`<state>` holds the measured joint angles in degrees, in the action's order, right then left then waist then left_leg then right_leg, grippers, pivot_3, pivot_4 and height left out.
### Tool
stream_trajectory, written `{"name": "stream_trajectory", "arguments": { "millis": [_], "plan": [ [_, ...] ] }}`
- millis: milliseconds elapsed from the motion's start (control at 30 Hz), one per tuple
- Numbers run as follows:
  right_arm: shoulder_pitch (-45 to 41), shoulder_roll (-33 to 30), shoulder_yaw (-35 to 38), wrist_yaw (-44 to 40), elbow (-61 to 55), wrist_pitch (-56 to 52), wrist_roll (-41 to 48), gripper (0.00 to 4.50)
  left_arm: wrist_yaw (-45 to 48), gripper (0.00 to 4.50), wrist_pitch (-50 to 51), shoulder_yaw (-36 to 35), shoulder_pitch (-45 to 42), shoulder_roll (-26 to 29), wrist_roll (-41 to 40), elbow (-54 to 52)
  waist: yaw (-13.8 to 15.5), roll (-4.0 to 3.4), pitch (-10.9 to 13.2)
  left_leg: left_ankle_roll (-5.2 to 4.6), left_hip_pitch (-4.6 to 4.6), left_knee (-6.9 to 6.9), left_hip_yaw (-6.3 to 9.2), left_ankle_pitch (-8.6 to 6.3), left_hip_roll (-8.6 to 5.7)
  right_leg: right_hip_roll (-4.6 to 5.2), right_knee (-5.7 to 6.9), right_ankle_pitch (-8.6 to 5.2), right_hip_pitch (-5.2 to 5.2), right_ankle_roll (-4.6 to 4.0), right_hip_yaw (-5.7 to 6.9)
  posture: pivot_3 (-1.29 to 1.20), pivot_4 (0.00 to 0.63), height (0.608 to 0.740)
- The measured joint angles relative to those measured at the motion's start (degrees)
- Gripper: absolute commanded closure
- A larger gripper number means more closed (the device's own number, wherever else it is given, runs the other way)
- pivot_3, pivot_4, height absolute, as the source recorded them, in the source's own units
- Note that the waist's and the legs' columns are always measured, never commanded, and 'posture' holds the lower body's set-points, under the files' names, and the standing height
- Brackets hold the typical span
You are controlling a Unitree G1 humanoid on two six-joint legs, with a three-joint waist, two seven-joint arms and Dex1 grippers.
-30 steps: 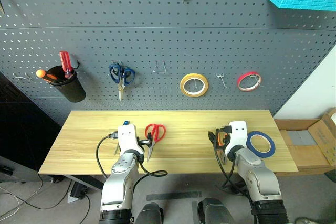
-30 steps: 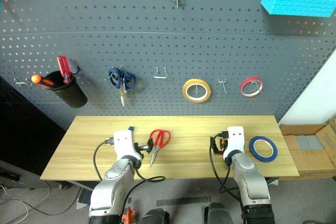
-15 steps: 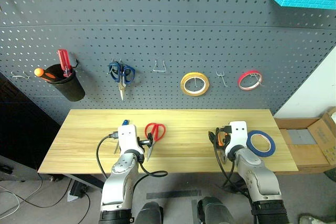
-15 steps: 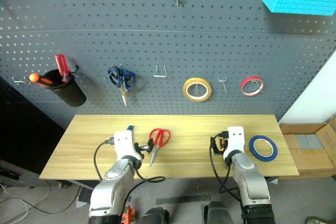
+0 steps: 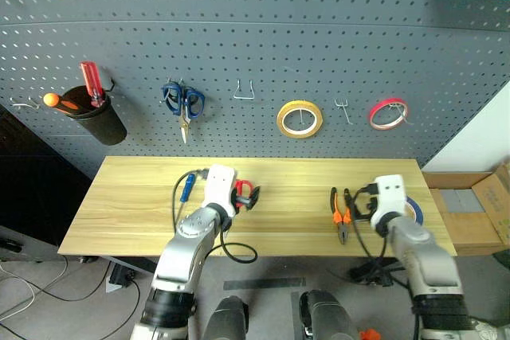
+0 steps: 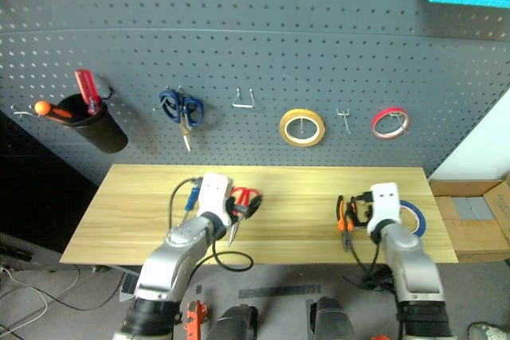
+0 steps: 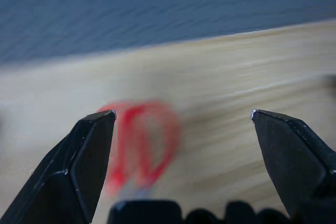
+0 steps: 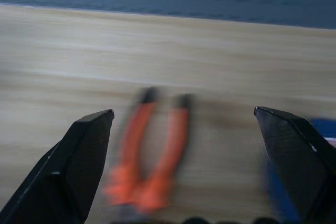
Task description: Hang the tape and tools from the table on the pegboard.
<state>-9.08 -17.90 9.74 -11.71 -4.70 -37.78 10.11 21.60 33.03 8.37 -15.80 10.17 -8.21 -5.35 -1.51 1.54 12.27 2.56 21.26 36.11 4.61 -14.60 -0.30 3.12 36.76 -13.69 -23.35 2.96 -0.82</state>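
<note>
The left gripper (image 7: 182,116) is spread wide and holds nothing, hovering over the red scissors (image 5: 242,192) lying on the worktop (image 5: 127,205). A blue screwdriver (image 5: 185,189) lies just to its left. The right gripper (image 8: 184,114) is also spread and empty above the worktop, with the orange pliers (image 5: 341,214) beside it on its left and the blue tape (image 5: 415,209) partly hidden behind it. All four lie below the pegboard (image 5: 239,37)
</note>
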Motion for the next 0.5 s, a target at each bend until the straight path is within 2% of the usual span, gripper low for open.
{"name": "stream_trajectory", "arguments": {
  "millis": [100, 233, 500],
  "plan": [
    [-2.28, -1.75, 3.49, 0.18, 0.94, -3.41, 1.29, 0.00, 8.23, 0.04, -3.30, 6.15, -5.73, 0.25, 0.11, 5.65, -0.30, 0.00, 0.68, 0.00, 0.30, -0.01, 0.00, 0.00, 0.01, -0.01, 0.05, -0.05, -0.29, -0.03, 0.00, -0.05, 0.279, 0.740],
    [-3.54, -2.11, 5.99, 0.57, 2.72, -7.83, 2.99, 0.00, 14.99, 0.04, -10.56, 12.02, -11.31, -2.79, 1.61, 16.02, -0.88, -0.07, 2.08, -0.02, 0.77, 0.02, -0.04, 0.00, 0.00, 0.00, 0.13, 0.09, -0.78, -0.28, -0.08, -0.10, 0.304, 0.740],
    [-6.46, -2.68, 8.71, 0.48, 4.10, -13.61, 5.31, 0.00, 25.23, 0.04, -26.44, 19.96, -20.92, -7.71, 6.72, 32.92, -2.00, -0.16, 4.41, -0.07, 0.89, 0.20, -0.04, -0.03, -0.03, 0.01, 0.14, 0.02, -0.80, -0.11, -0.06, -0.15, 0.343, 0.740]
  ]
}}
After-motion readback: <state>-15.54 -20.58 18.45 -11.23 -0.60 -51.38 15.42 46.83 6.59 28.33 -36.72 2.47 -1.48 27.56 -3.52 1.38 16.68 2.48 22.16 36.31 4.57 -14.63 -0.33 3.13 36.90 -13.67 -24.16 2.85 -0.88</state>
